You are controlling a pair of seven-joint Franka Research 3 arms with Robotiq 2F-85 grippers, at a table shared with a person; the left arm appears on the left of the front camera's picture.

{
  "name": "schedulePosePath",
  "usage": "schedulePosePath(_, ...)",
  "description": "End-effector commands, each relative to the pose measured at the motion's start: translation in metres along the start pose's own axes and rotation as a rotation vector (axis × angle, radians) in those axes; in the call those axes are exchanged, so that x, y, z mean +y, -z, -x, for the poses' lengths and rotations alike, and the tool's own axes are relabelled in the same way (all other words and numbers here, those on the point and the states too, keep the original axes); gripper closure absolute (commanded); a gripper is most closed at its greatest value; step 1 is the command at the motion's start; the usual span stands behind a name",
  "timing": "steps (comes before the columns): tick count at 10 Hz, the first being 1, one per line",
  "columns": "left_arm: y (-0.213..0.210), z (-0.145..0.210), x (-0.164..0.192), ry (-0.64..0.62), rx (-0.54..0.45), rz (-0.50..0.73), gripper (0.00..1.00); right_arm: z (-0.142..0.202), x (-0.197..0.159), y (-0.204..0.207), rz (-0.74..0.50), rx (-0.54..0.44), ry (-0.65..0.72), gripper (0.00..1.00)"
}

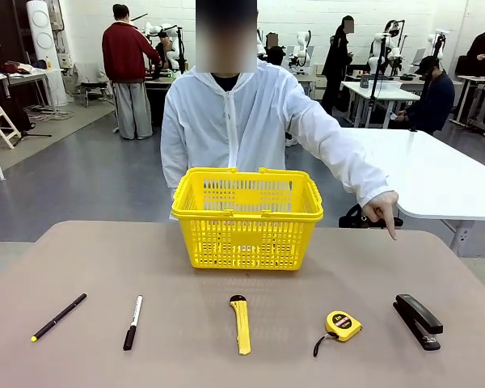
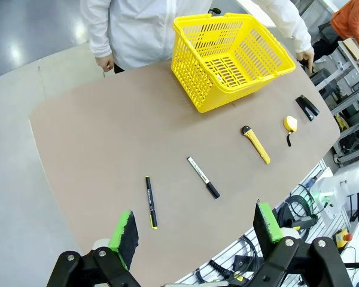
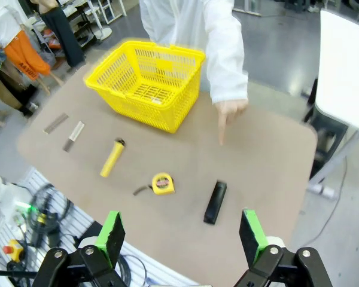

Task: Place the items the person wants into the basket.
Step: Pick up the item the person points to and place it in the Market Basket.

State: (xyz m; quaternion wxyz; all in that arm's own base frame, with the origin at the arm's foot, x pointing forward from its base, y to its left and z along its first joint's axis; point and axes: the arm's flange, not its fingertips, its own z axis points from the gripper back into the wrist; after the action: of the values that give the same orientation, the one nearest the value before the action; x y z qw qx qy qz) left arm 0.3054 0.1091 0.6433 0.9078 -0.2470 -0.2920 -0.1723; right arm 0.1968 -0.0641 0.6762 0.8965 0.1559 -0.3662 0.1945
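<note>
The person's hand (image 1: 381,208) points at what looks like a black stapler (image 1: 418,321) at the right end of the desk (image 1: 186,347). The left claw (image 2: 196,227) and right claw (image 3: 181,234) gape empty; the right should straddle its narrow sides, then reach the basket (image 1: 246,218).

Robot: left gripper (image 2: 195,224) and right gripper (image 3: 181,230), black jointed finger links with round silver pivot bolts, each finger faced with a bright green pad (image 2: 267,222). The person (image 1: 226,121) wears a white hooded zip-up jacket, long loose sleeves, over a black shirt.
</note>
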Motion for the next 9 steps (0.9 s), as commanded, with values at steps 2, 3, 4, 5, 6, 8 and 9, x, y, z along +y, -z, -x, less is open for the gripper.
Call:
schedulePosePath(2, 0.000, -0.001, 0.000, 0.002, 0.002, 0.007, 0.00, -0.042, -0.022, 0.111, 0.103, 0.432, 0.141, 0.00)
schedulePosePath(3, 0.000, -0.001, 0.000, 0.002, 0.002, 0.007, 0.00, -0.042, -0.030, 0.141, 0.106, 0.500, 0.176, 0.00)
schedulePosePath(4, 0.000, -0.001, 0.000, 0.002, 0.002, 0.007, 0.00, -0.030, -0.040, 0.184, 0.098, 0.579, 0.209, 0.00)
schedulePosePath(5, 0.000, -0.001, 0.000, 0.002, 0.002, 0.007, 0.00, -0.016, -0.047, 0.210, 0.116, 0.617, 0.220, 0.00)
schedulePosePath(6, 0.000, -0.001, 0.000, 0.002, 0.002, 0.007, 0.00, 0.001, -0.055, 0.235, 0.095, 0.621, 0.224, 0.00)
schedulePosePath(8, 0.000, -0.001, 0.000, 0.002, 0.002, 0.007, 0.00, 0.032, -0.061, 0.271, 0.079, 0.609, 0.202, 0.00)
schedulePosePath(9, 0.000, -0.001, 0.000, 0.002, 0.002, 0.007, 0.00, 0.045, -0.060, 0.288, 0.096, 0.612, 0.176, 0.00)
